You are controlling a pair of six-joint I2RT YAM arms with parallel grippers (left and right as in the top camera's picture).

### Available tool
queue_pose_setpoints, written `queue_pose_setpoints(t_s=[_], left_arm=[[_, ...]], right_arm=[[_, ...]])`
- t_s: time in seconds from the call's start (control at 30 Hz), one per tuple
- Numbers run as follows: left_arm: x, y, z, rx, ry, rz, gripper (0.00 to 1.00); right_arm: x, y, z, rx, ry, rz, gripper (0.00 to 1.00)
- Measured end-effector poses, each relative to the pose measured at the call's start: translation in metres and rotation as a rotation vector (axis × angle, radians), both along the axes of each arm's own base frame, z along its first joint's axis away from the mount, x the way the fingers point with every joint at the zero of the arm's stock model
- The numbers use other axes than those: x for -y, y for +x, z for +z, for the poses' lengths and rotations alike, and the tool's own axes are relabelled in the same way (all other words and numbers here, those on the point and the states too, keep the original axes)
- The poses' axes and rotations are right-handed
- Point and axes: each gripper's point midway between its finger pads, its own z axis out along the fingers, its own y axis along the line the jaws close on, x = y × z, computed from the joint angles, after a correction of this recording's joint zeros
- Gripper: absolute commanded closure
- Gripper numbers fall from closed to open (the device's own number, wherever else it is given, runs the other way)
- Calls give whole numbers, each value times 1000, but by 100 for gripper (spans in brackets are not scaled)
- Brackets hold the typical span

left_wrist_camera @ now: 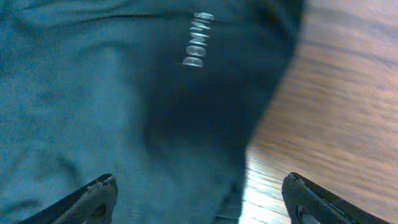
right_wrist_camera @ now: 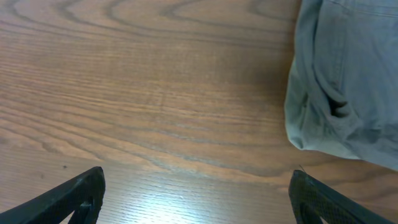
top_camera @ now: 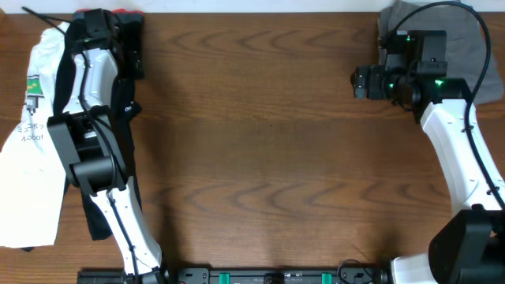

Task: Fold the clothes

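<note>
In the overhead view the black trousers (top_camera: 134,51) are seen lying along the left edge of the table (top_camera: 260,142), partly under the left arm, with the coral-red waistband at the far end and a white T-shirt (top_camera: 28,181) just beside them. The left gripper (top_camera: 99,28) is held above the waistband end, while the right gripper (top_camera: 361,81) is placed well apart from the trousers, near the grey shorts (top_camera: 394,20) at the far right corner. Nothing is seen folded, so the step in hand is judged to be the first grasp of the trousers. In the left wrist view dark cloth with small white lettering (left_wrist_camera: 198,40) is seen below the fingers (left_wrist_camera: 102,193), which stand wide apart with nothing clamped; bare wood is shown to the right. A descent onto the cloth and a closing on an edge are judged to be called for next. In the right wrist view only wood and a corner of the shorts are shown; these jaws too are held apart and empty, and a move across the table would be needed before the trousers could be reached.
</note>
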Motion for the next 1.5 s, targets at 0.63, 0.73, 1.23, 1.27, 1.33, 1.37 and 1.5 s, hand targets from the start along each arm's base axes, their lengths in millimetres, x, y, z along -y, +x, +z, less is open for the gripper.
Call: queue_pose_setpoints(t_s=[0.63,0.73,1.23,1.27,1.33,1.37,1.5], left_arm=[[18,2,-38,-76,13,-116,21],[17,5,-37,-63,16,-115,21],[5,11,-31,-39,86,-93,40],[4,11,-31,-38,93,-92,40],[2,10,-34,-40,106,-87,42],[1,8,-37,-47,112,-84,44],[-2,6,-39,-54,129,-74,57]], right_arm=[[-6,0,0,0,3,7,4],[-6,0,0,0,2,6,3],[-3,-2,-2,-10,-12,-4,1],[-3,-2,-2,-10,-14,-5,1],[-2,-2,-2,-10,-17,-8,1],[-2,-2,-2,-10,-18,-9,1],[-2,-2,-2,-10,-19,-9,1]])
